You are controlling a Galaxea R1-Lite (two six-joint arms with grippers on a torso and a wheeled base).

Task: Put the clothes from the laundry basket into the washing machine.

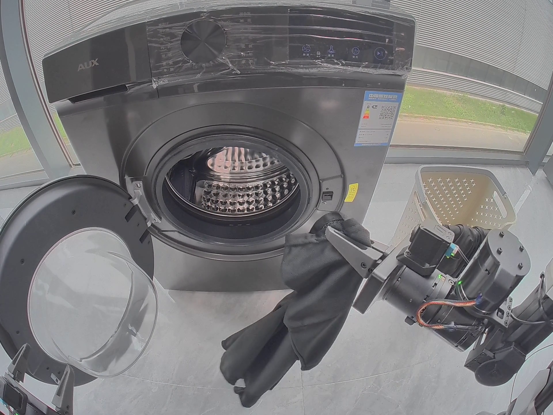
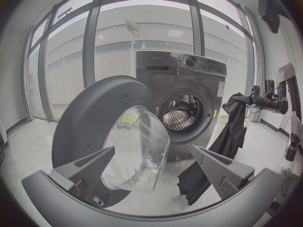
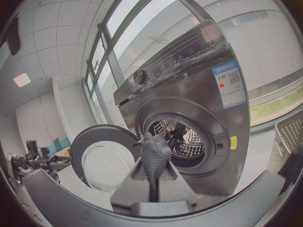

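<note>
Right tool [image 1: 337,234] was clamped on dark grey cloth garment [image 1: 314,301], held beside open drum [image 1: 230,194] of grey steel washing machine [image 1: 230,105], presumably for loading; left tool [image 2: 151,150] was spread apart.

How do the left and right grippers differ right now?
The left gripper is open and empty; the right gripper is shut on a dark garment. The left sits low by the open door; the right is higher, near the drum opening. Both face the washing machine.
</note>
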